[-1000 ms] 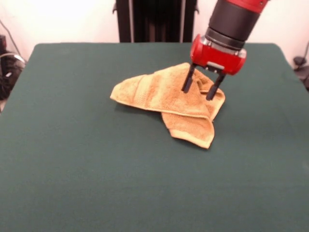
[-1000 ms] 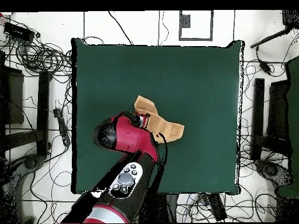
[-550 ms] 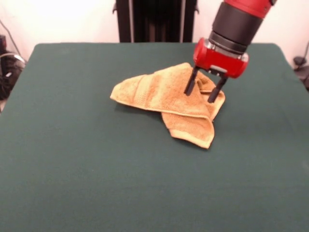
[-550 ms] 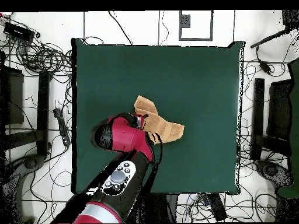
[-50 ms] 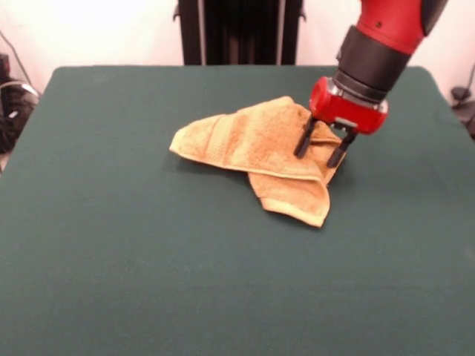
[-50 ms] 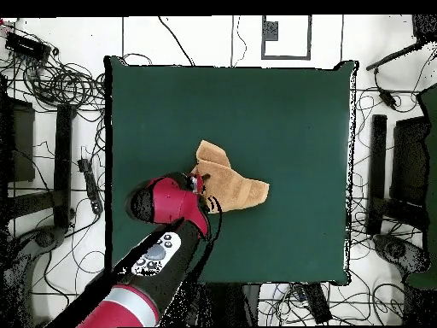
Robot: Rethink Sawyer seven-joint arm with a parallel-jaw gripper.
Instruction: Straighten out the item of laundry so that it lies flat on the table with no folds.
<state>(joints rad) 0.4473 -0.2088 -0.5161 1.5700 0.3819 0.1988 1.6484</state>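
The item of laundry (image 5: 252,141) is a golden-orange towel, crumpled and folded over itself near the middle of the green table (image 5: 148,259). One flap points toward the front, another stretches left. My gripper (image 5: 319,152) is open, its two black fingers down at the towel's right edge with a fold of cloth between them. In the overhead view the towel (image 6: 235,181) lies just right of the red gripper head (image 6: 201,192), which hides its left part.
Cables, stands and equipment surround the table on the floor in the overhead view. A black post (image 5: 237,30) stands behind the table's far edge.
My gripper has moved slightly right and down, staying at the towel's right part. The towel has kept its shape.
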